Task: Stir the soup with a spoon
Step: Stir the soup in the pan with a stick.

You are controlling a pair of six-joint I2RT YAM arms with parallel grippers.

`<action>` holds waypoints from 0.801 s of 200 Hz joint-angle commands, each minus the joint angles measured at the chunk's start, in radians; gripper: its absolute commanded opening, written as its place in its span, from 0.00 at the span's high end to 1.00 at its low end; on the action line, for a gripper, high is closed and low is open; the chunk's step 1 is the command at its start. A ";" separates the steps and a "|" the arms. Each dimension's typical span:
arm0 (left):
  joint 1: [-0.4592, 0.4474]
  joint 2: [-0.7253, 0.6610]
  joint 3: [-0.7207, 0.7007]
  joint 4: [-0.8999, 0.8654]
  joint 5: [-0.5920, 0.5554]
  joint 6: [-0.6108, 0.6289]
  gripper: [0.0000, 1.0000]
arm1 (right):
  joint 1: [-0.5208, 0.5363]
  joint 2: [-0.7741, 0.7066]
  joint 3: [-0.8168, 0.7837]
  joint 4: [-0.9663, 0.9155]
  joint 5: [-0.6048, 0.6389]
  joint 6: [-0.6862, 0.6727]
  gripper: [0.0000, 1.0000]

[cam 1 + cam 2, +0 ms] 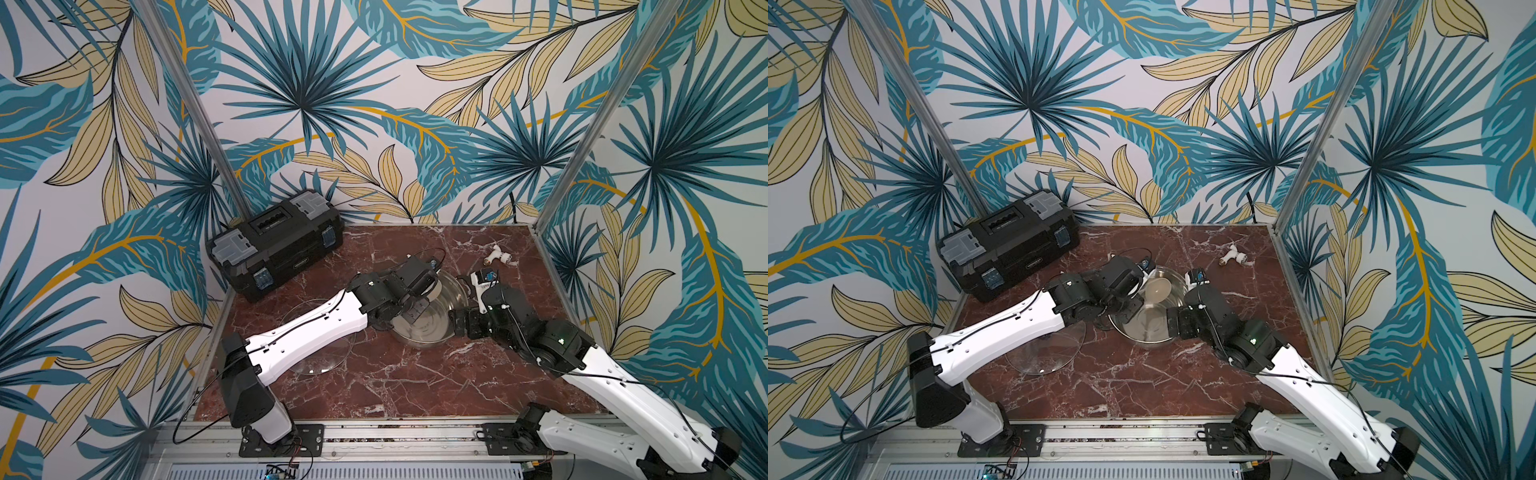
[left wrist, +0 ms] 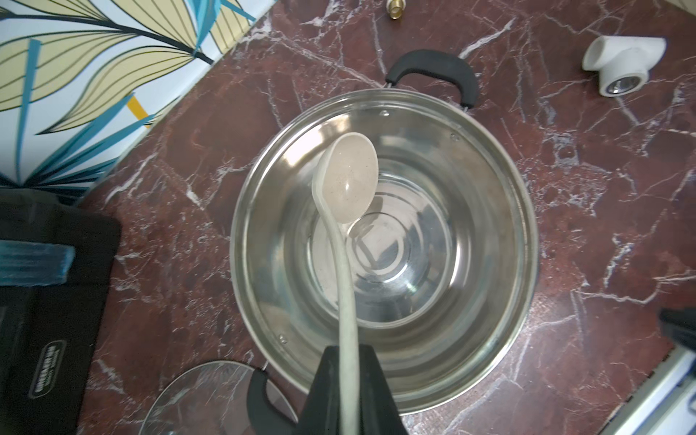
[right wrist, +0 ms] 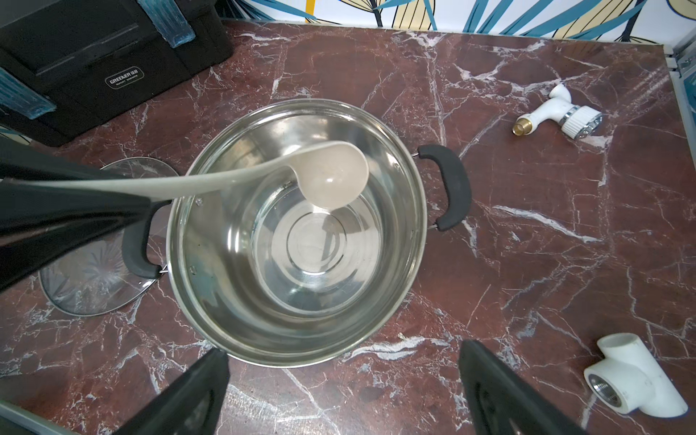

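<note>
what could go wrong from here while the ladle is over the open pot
1. The left claw pinches the ladle far from its bowl; pushing against the pot wall could twist the slim handle in the grip.
2. The right claw stands open near the rim, holding nothing, so the pot might slide once stirring starts.
3. The glass lid lies close by a pot handle; a shifting pot could knock it.

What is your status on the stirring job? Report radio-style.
Left gripper shut on ladle handle; right gripper open, empty, near pot. Ladle bowl over pot mouth. Lid off beside pot, nothing blocking.
</note>
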 commanded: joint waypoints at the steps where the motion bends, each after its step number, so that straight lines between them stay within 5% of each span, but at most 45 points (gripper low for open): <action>1: -0.006 0.003 0.065 0.022 0.099 -0.010 1.00 | 0.002 -0.021 -0.016 -0.032 0.023 -0.007 0.01; 72: -0.023 -0.073 0.008 -0.137 0.211 -0.053 1.00 | 0.001 -0.020 -0.019 -0.006 -0.005 -0.007 0.01; 160: -0.021 -0.117 -0.018 -0.309 -0.035 -0.056 1.00 | 0.002 -0.002 -0.047 0.057 -0.135 -0.033 0.01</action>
